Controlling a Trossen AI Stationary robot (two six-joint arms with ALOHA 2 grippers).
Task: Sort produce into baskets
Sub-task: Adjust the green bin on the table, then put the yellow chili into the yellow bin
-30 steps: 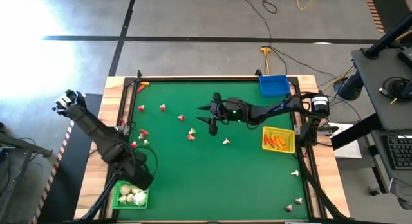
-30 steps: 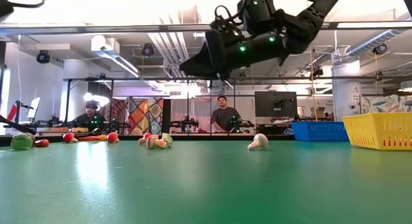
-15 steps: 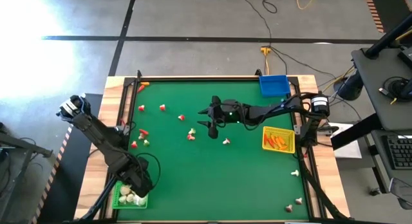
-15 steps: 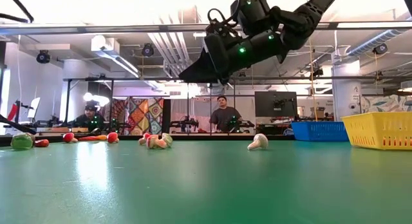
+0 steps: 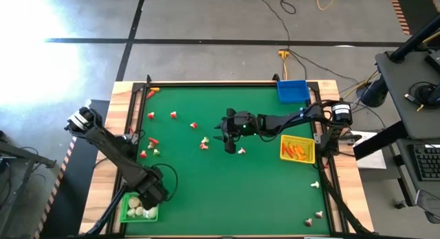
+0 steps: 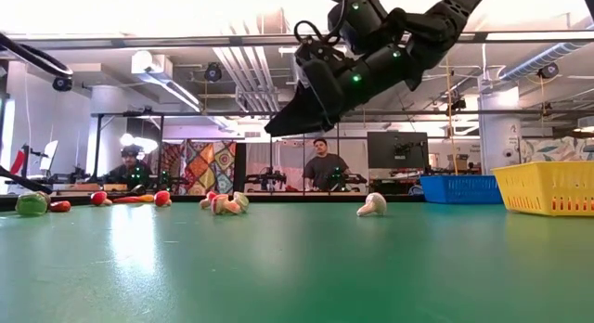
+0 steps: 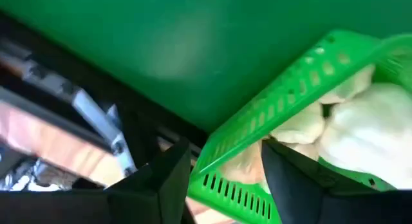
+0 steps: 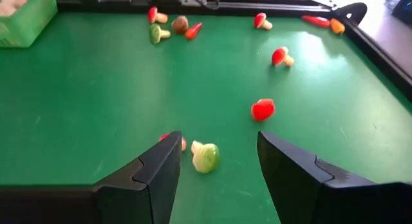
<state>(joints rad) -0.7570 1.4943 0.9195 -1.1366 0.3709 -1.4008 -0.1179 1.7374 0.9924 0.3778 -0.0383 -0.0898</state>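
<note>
While both arms reach over it, the green table (image 5: 261, 191) carries three baskets: the yellow basket (image 5: 297, 150) of orange sticks at the right edge, the blue basket (image 5: 292, 91) at the far right corner, the green basket (image 5: 128, 213) holding whitish bulbs (image 7: 360, 130) at the near left corner. Loose produce lies scattered: red-capped pieces (image 5: 172, 115) on the left half, a pale green piece (image 8: 205, 156) and a red piece (image 8: 262, 109) near mid-table, a whitish mushroom-like piece (image 6: 372, 205) just beside the right gripper in the high view, and more small pieces (image 5: 315, 185) at the near right. People sit beyond the table in the low view. The right gripper (image 6: 283, 123) hangs tilted downward above mid-table, fingers spread, empty. The left gripper (image 5: 152, 194) sits over the green basket, its fingers (image 7: 161, 179) parted astride the basket's latticed wall, gripping nothing visible.
</note>
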